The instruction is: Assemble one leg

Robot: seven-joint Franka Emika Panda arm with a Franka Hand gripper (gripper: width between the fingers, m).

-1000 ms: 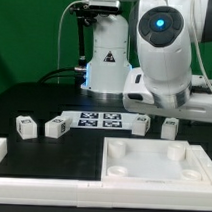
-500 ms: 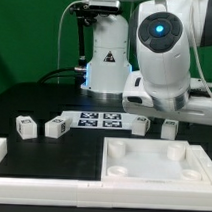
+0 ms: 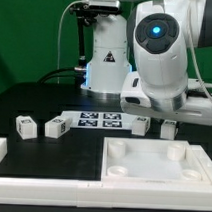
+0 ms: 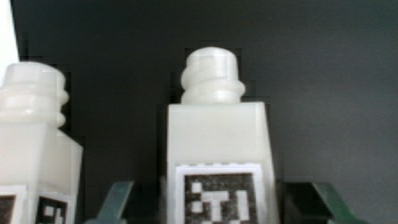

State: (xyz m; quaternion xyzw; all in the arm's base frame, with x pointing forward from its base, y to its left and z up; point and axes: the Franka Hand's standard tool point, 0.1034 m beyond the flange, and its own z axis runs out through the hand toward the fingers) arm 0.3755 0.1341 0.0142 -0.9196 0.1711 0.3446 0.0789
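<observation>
Here the fingers [image 4: 125,206] have closed — most likely gripping the leg [image 4: 217,140].

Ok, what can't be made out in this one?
Wrist view: the fingers of the claw run off the picture's edge; whether they press the small white chunky tagged leg is unclear.
Exterior view: the arm's bulky white casing largely hides the claw.
Exterior view: leg tags too small to read.

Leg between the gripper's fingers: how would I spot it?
Find the big white panel at the front. Just behind its far edge stand the leg and a twin. The leg is further to the exterior view's right, under the arm, between the gripper's fingers.
</observation>
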